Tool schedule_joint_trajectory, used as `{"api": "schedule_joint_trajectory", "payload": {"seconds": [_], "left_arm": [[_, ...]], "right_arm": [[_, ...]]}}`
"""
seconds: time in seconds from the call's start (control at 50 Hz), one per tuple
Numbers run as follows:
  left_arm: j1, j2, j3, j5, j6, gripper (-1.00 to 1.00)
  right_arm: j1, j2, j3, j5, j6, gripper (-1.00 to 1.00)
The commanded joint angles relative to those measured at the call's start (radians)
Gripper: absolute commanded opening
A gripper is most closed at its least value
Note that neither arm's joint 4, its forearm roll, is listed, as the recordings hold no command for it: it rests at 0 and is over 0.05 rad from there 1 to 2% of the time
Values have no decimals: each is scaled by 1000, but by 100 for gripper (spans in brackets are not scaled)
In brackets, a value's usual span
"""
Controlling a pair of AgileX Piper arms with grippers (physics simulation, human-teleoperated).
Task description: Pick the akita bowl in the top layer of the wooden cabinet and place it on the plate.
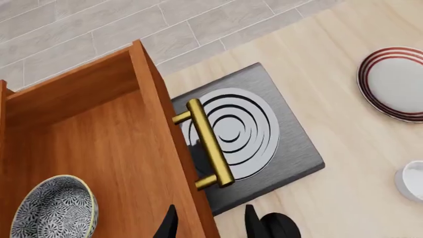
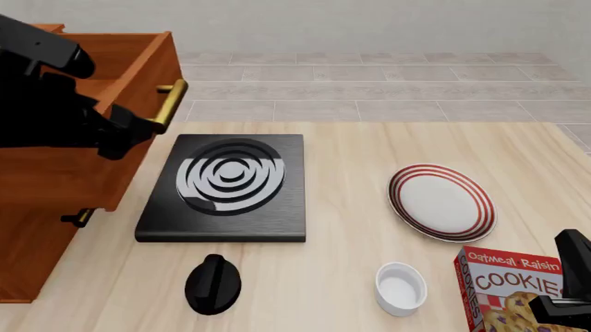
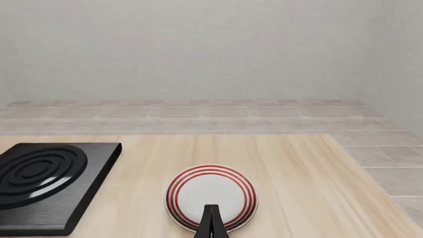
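— One akita bowl (image 1: 54, 208) sits inside the top layer (image 1: 99, 144), left hand (image 1: 210, 223) spread just beside it, astride the drawer front?
— Yes. Front view: plate (image 2: 441, 202) well apart from the wooden cabinet (image 2: 55, 200).
— Right hand (image 3: 211, 223)?
— Pressed together, by the cookie box.

A: Table (image 2: 369, 149): pale wood. Wooden cabinet (image 2: 46, 187) at left edge, black stove slab (image 2: 226, 187) beside it.

B: Right side: plate (image 2: 441, 202), white cup (image 2: 401, 288), cookie box (image 2: 508, 290). Black knob (image 2: 213, 283) near stove.
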Motion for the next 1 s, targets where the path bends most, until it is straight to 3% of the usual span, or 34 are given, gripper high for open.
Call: {"api": "schedule_joint_trajectory", "payload": {"seconds": [0.02,0.54,1.0], "left_arm": [[-47,26,-20,-14,1,100],[-95,76,-125,2,20,100],[-58,111,-337,71,72,100]], "right_arm": [[0,10,1,-10,1,-100],[1,40,1,-38,0,-100],[1,26,0,-24,0,-100]]}}
